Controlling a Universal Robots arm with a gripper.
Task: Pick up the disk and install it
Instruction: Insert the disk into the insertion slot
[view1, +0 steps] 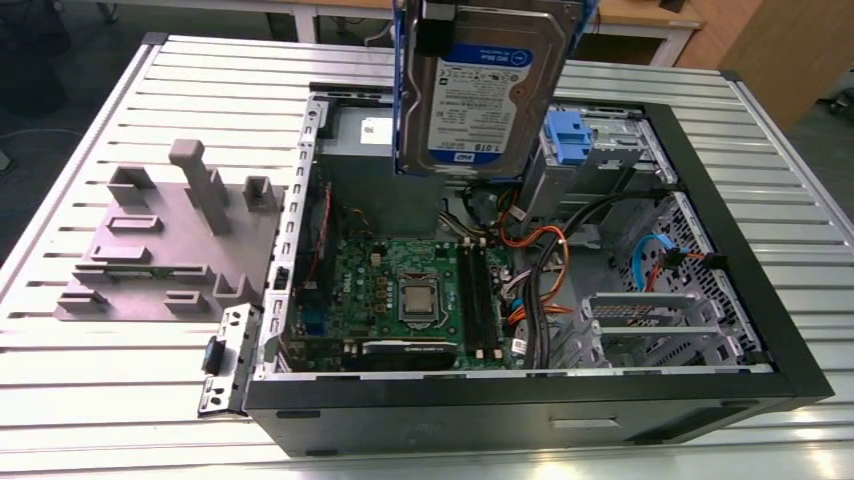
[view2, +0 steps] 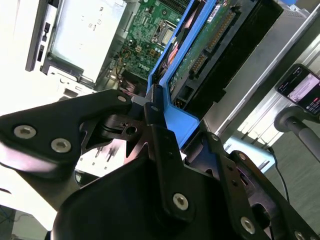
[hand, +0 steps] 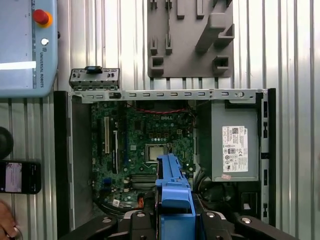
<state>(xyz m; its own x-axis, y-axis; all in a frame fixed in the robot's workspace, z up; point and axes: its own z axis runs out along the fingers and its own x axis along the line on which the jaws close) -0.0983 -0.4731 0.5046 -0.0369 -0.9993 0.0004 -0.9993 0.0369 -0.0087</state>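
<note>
You have the gripper (view2: 155, 106) clamped on the disk (view1: 487, 95) by its blue bracket, holding it upright above the open computer case (view1: 534, 415) on the slatted metal table (view1: 120, 400).

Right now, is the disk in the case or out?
Out: the disk hangs upright above the open case, held by the gripper.

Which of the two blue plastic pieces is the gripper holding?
The bracket framing the disk, up above the computer case; the small blue latch sits inside the case.
</note>
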